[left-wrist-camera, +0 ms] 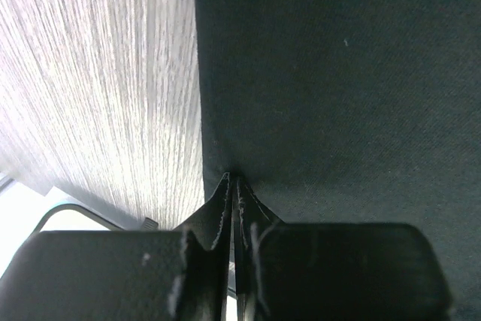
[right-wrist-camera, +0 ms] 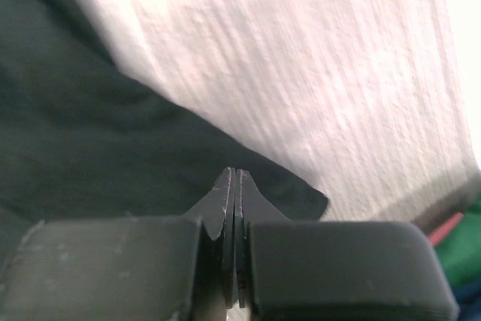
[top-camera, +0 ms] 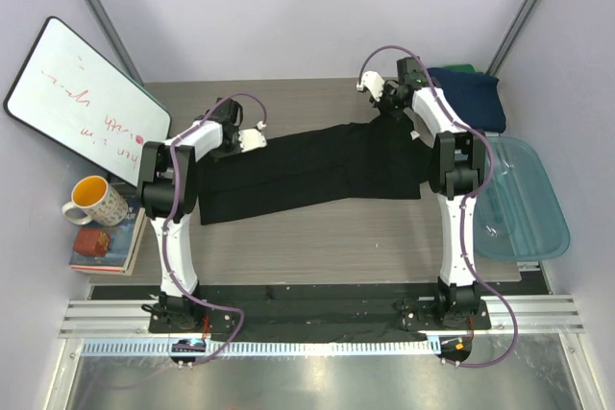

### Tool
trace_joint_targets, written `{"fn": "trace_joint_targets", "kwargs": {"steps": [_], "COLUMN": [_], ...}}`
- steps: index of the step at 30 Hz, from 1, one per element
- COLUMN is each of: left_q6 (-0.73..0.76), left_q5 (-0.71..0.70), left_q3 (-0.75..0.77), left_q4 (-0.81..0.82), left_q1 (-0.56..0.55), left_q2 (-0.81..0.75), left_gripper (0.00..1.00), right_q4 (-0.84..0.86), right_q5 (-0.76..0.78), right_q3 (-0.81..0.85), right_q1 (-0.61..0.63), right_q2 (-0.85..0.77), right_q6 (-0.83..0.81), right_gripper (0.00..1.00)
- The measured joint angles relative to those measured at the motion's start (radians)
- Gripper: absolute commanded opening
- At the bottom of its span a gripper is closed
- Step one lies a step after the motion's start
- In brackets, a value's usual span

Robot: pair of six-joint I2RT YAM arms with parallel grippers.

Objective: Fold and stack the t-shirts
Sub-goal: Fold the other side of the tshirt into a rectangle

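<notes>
A black t-shirt [top-camera: 307,172] lies spread flat across the middle of the table, with no print showing. My left gripper [top-camera: 252,139] is at its far left edge. In the left wrist view that gripper [left-wrist-camera: 234,180] is shut, its tips pinched on the edge of the black t-shirt [left-wrist-camera: 338,73]. My right gripper [top-camera: 389,105] is at the shirt's far right corner. Up close, this gripper [right-wrist-camera: 235,173] is shut on the black t-shirt [right-wrist-camera: 90,133] near a corner of the cloth. A navy t-shirt [top-camera: 471,95] and a green t-shirt [top-camera: 461,69] lie piled at the back right.
A translucent blue tub [top-camera: 519,199] stands at the right edge. A whiteboard [top-camera: 82,98] leans at the left, with a yellow-lined mug [top-camera: 91,201] and books [top-camera: 101,247] below it. Green cloth [right-wrist-camera: 462,257] and red cloth [right-wrist-camera: 448,228] show beside the right gripper. Bare wood-grain table [left-wrist-camera: 98,73] lies left of the shirt.
</notes>
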Motion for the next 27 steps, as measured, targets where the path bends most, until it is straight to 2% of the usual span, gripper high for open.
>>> {"fn": "trace_joint_targets", "kwargs": {"steps": [27], "left_q6": [-0.02], "left_q5": [-0.038], "left_q3": [0.019], "left_q4": [0.009], "left_q1": [0.005], "left_q2": [0.02], "left_gripper": [0.0], "right_q4": [0.201], "right_q5": [0.15], "right_q3": [-0.05], "right_q1": [-0.041], "right_q2": [0.06], "right_q6": [0.007], "right_gripper": [0.01]}}
